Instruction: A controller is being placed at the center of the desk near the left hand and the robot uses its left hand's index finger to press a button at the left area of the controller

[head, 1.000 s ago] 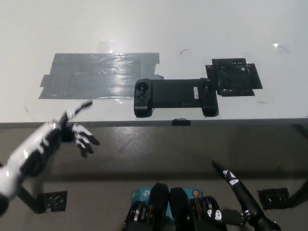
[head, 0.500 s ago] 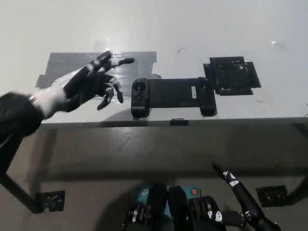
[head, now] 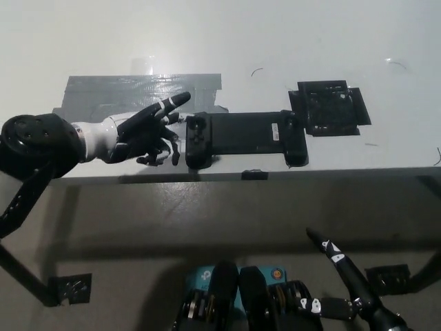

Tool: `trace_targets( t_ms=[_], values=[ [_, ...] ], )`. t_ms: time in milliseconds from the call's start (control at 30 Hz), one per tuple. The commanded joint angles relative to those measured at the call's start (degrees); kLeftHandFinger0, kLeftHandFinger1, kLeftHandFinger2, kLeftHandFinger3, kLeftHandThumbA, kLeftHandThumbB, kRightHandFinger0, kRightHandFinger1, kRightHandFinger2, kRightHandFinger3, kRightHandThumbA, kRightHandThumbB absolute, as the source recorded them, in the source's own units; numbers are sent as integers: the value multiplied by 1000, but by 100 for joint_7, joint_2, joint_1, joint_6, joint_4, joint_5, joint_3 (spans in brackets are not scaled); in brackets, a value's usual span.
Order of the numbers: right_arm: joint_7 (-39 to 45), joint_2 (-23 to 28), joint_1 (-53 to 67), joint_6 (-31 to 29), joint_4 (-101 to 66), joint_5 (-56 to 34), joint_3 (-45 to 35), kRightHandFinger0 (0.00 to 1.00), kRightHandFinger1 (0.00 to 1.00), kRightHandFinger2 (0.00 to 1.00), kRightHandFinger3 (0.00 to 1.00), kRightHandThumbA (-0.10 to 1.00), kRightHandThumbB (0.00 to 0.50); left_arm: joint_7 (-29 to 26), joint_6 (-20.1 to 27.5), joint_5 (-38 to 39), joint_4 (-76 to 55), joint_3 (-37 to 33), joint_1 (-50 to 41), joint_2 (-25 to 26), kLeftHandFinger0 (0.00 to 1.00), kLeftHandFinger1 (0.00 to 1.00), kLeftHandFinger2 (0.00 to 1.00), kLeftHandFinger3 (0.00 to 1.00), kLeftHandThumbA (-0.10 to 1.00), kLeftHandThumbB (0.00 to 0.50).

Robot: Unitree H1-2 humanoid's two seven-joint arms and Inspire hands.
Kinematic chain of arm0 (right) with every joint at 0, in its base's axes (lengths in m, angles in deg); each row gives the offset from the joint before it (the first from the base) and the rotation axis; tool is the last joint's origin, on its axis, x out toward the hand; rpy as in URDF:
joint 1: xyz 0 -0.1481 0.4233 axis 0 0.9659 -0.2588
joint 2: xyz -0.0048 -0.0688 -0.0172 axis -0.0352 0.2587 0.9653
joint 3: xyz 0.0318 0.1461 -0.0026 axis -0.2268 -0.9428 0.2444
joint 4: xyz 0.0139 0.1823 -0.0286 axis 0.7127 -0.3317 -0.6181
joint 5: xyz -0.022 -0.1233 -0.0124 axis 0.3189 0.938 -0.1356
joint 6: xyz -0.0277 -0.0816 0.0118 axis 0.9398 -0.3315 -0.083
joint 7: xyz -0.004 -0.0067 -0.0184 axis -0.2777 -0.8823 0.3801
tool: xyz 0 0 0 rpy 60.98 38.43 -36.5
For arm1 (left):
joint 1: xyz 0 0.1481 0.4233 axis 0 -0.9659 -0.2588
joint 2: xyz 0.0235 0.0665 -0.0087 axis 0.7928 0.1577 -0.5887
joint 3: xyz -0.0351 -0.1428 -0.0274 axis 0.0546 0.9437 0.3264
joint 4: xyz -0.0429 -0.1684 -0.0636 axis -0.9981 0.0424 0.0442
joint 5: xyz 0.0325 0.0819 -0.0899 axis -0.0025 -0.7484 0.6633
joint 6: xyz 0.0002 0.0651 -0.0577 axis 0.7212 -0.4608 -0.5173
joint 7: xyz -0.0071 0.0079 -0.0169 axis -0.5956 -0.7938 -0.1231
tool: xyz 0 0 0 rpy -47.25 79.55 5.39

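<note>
A black controller (head: 244, 138) lies flat near the front edge of the white desk (head: 220, 41), its long side running left to right. My left hand (head: 145, 131) is over the desk just left of the controller. One finger points out toward the controller's left end, its tip (head: 183, 98) just above and left of the round stick (head: 196, 125); the other fingers are curled in. It holds nothing, and I cannot tell whether the fingertip touches the controller. My black right hand (head: 344, 272) rests low at the bottom right, below the desk edge.
A patch of grey tape (head: 138, 93) covers the desk behind my left hand. A black taped square (head: 329, 108) sits right of the controller. A small black tab (head: 253, 174) marks the desk's front edge. Floor lies below.
My left hand has come from in front of the desk edge, swung right over the grey tape and dropped beside the controller's left end, fingers curling with one pointing. The camera shifted slightly.
</note>
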Motion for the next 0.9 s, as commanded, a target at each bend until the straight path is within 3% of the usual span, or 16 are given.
trace_targets(
  t_ms=[0, 133, 200, 367, 867],
  values=[
    [68, 50, -144, -70, -150, 23, -70, 1000, 1000, 1000, 1000, 1000, 302, 492, -95, 54, 116, -19, 395, 105, 0, 35, 262, 1000, 1000, 433],
    [56, 57, -184, -136, -83, 28, -81, 1000, 1000, 1000, 1000, 1000, 303, 663, -95, 317, 288, -194, 507, 207, 0, 0, 178, 1000, 1000, 468],
    [86, 51, -163, -47, -149, -2, -87, 1000, 1000, 1000, 1000, 1000, 301, 739, -95, 536, 375, -293, 594, 286, 0, 0, 155, 1000, 1000, 461],
    [77, 44, -175, -15, -171, 36, -92, 1000, 1000, 1000, 1000, 1000, 299, 967, -95, 701, 732, -415, 859, 302, 0, 0, 151, 1000, 1000, 449],
    [60, 34, -199, -61, -167, 48, -106, 1000, 1000, 1000, 1000, 1000, 309, 797, -95, 512, 1250, -448, 1130, -11, 0, 0, 213, 1000, 1000, 439]
  ],
)
